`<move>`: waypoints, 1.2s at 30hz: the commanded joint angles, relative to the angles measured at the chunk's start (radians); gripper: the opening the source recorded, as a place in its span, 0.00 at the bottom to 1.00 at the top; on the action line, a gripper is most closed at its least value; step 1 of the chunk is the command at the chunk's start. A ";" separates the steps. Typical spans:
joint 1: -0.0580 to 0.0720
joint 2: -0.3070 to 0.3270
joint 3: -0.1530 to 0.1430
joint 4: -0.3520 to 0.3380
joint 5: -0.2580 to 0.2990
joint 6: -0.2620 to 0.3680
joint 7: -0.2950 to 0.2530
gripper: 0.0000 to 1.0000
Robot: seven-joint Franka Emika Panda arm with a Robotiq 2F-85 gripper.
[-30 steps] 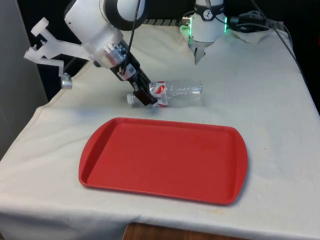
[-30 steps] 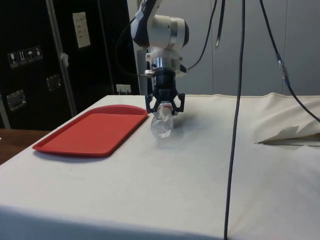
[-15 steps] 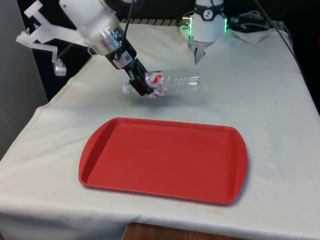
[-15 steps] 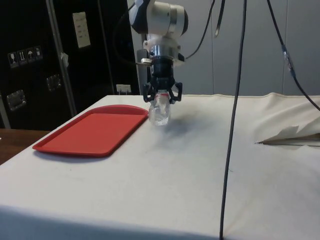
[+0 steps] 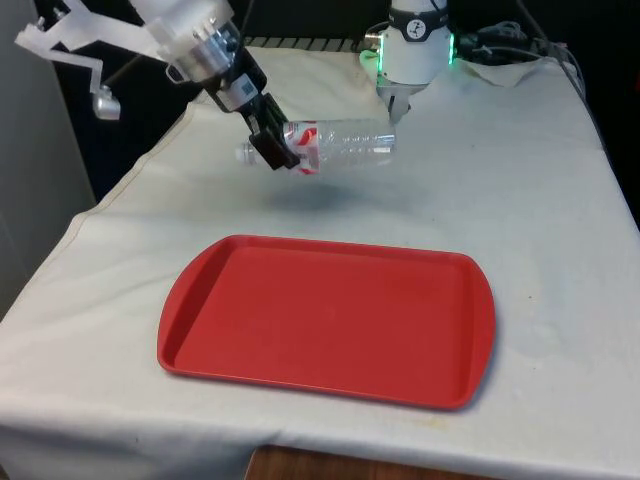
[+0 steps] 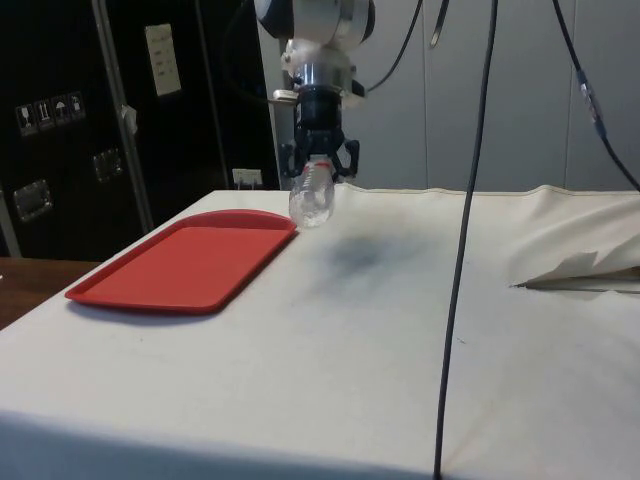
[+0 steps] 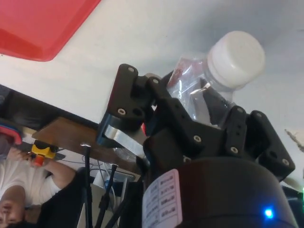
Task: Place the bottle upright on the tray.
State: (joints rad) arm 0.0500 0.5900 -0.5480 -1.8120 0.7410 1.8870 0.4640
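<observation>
Red and bare, the tray (image 5: 330, 320) lies nearest on the white cloth (image 5: 540, 230). Beyond its far edge, the arm slants down from the front view's left, its black gripper (image 5: 275, 145) clamped near the cap end of a clear plastic bottle (image 5: 340, 145), held horizontal in the air, base toward the front view's right.

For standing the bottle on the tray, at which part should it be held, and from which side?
Near the neck, as the gripper holds the bottle now: that is its narrowest, stiffest part, just behind the white cap. The bottle hangs sideways above the cloth, base free. Coming from the cap end seems best, leaving the base clear to meet the tray.
</observation>
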 commanded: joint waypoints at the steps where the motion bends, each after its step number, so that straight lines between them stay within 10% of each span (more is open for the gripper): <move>1: 0.006 -0.011 -0.006 -0.002 -0.011 -0.002 0.014 0.07; 36: 0.017 -0.139 -0.012 0.039 -0.142 -0.008 0.168 0.07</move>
State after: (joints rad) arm 0.0630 0.4530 -0.5560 -1.7730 0.6020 1.8840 0.6270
